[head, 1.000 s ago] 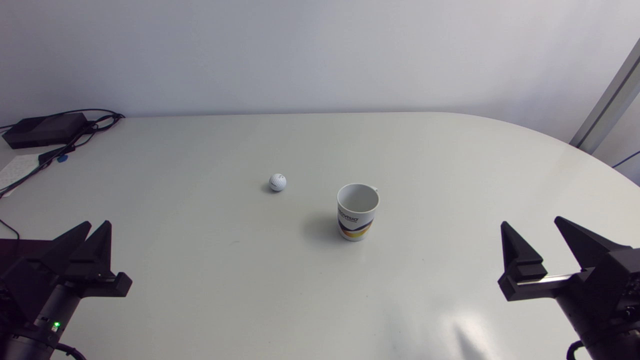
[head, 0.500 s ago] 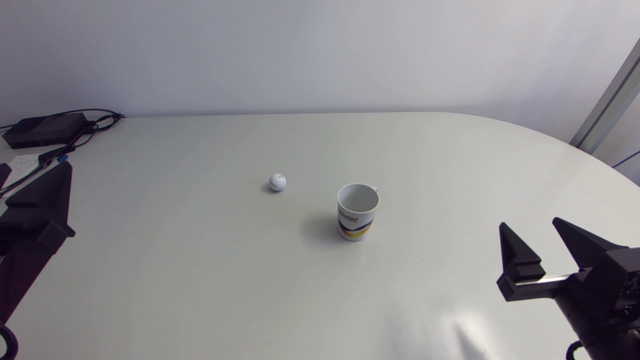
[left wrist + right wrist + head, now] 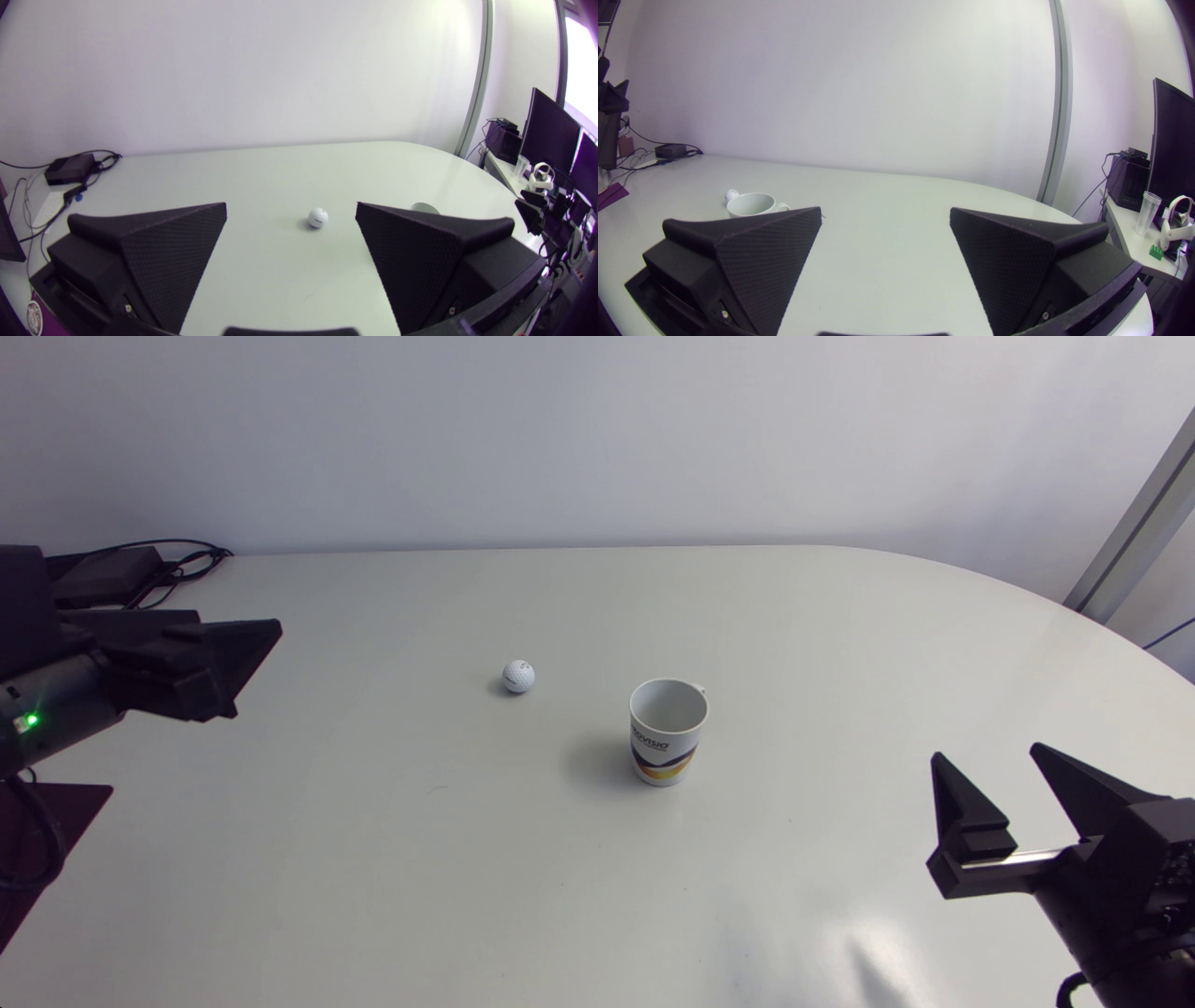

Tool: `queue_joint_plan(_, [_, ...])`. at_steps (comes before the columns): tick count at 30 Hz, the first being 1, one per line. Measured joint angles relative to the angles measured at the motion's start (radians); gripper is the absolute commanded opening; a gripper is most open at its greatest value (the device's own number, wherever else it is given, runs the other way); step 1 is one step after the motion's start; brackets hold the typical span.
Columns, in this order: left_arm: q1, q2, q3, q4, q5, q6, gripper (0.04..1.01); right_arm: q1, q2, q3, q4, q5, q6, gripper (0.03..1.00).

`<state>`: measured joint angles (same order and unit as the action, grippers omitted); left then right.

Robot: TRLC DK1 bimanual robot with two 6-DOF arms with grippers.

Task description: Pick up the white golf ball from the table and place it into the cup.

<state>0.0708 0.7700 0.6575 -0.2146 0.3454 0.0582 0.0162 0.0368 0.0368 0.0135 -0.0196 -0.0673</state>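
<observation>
White golf ball (image 3: 518, 676) sits on the pale surface (image 3: 448, 868) near the middle, out in the open. The cup (image 3: 667, 731) stands upright to its right and a little nearer the head camera, apart from the ball and not touching it. It is a white cup with a coloured band, its mouth open upward and its handle turned to the far side.

Left arm comes in from the left edge, held above the surface. The left fingers (image 3: 210, 658) point across toward the ball and are well short of it. From the left wrist those fingers (image 3: 173, 252) are spread wide with nothing held, and the ball (image 3: 318, 217) lies ahead in the gap between them. Only the cup's rim (image 3: 424, 207) shows there, peeking over one finger.

Right arm sits low at the near right. The right fingers (image 3: 966, 803) are wide apart too, gripping nothing, well away from the cup. From the right wrist, past those fingers (image 3: 761, 256), the cup (image 3: 752, 205) stands between them and the ball (image 3: 732, 193), which just shows beyond its rim.

Far left corner: a black box (image 3: 70, 169) with cables (image 3: 191, 558) trailing from it and a white sheet (image 3: 49, 207) beside it, all well away from ball and cup.
</observation>
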Motion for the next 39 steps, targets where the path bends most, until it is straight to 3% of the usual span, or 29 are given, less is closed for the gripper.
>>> queue_joint_plan(2, [0.009,0.103,0.048,-0.013,0.028,0.0,0.982,0.0,0.0,0.0,0.0,0.0,0.0,0.969])
queue_joint_plan(6, [0.012,0.29,0.131,-0.041,0.131,0.002,0.982,0.0,0.0,0.0,0.0,0.0,0.0,0.969])
queue_joint_plan(10, [0.01,0.406,0.159,-0.033,0.168,0.056,0.974,0.0,0.001,0.0,0.0,0.0,0.0,0.969])
queue_joint_plan(18, [-0.078,0.547,0.217,-0.019,0.126,0.212,0.992,0.0,0.005,0.0,0.0,0.0,0.0,0.969])
queue_joint_plan(22, [-0.099,0.618,0.235,0.042,0.126,0.308,0.992,0.0,0.008,0.0,0.0,0.0,0.0,0.969])
queue_joint_plan(29, [-0.127,0.919,0.442,-0.033,0.122,0.42,0.992,0.0,0.013,0.0,0.0,0.0,0.001,0.969])
queue_joint_plan(39, [-0.228,1.122,0.618,-0.072,0.095,0.431,0.992,0.0,0.013,0.0,0.0,0.0,0.003,0.969])
